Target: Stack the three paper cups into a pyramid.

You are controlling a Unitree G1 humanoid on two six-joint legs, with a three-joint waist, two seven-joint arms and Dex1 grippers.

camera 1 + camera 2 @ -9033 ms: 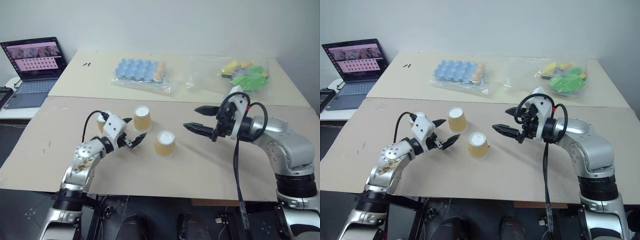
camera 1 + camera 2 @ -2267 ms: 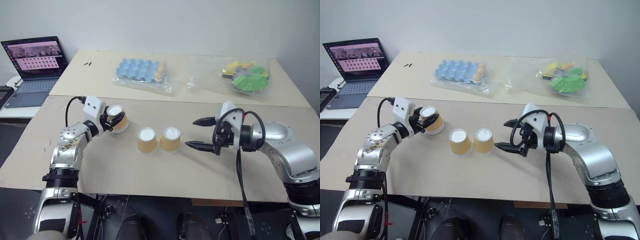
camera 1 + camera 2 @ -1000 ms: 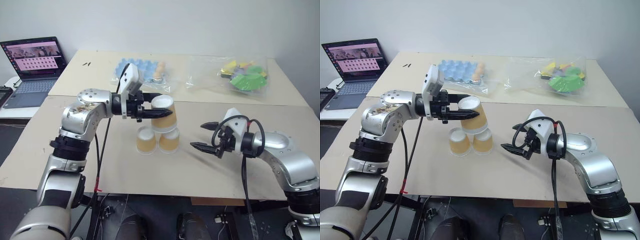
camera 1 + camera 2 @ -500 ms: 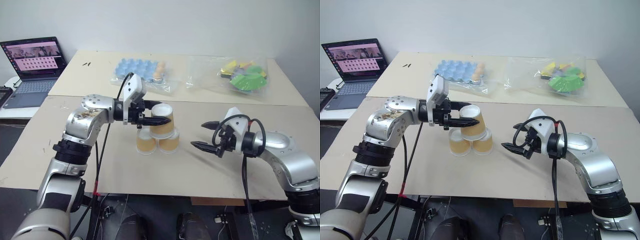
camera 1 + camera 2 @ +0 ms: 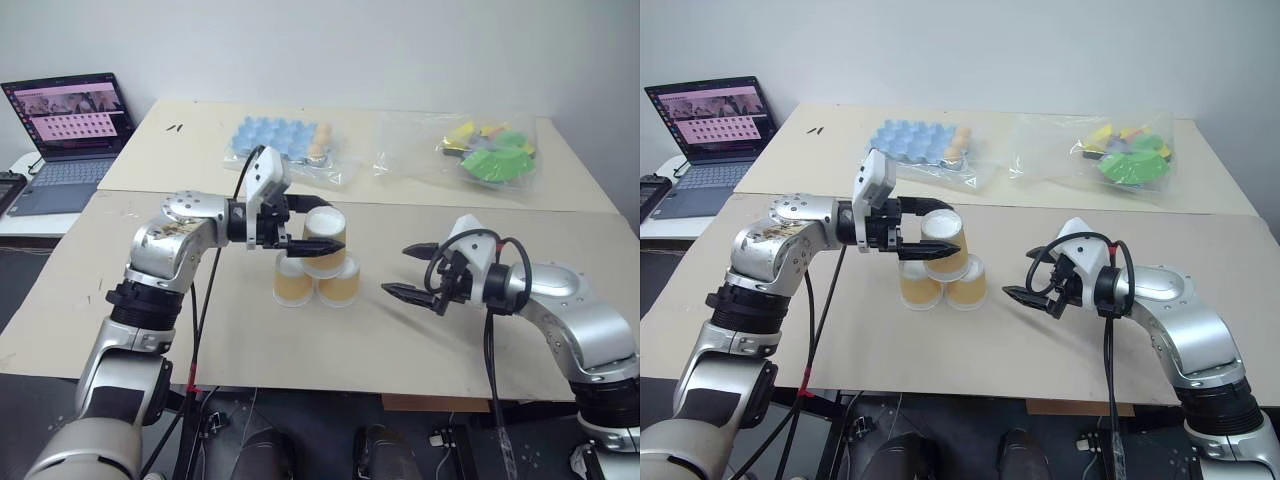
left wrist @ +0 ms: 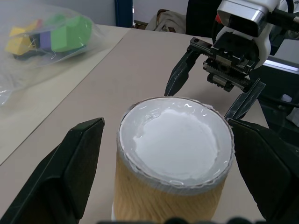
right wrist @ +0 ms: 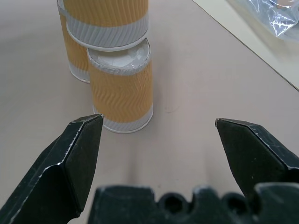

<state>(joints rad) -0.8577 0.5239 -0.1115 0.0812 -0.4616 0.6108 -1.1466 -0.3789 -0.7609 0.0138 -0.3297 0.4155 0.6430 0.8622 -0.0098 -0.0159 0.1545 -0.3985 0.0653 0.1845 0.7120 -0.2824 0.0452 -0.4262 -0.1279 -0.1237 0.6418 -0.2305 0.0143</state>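
The three paper cups point(image 5: 316, 262) now stand as the pyramid point(image 5: 940, 262) on the tan tabletop point(image 5: 200, 330): two upside down, touching side by side, and a third upside down on top, resting across both white bases. The left gripper point(image 5: 318, 228) reaches in level from the side with its jaws apart, one black finger on each side of the top cup point(image 6: 174, 163) and a gap showing between each finger and the cup wall. The right gripper point(image 5: 412, 270) hangs low over the tabletop just beside the stack, its jaws wide apart and pointing at the nearer lower cup point(image 7: 121, 91), touching nothing. Beyond the left jaws lie a blue tray point(image 5: 275, 140) in clear plastic and a bag of coloured pieces point(image 5: 490, 150).
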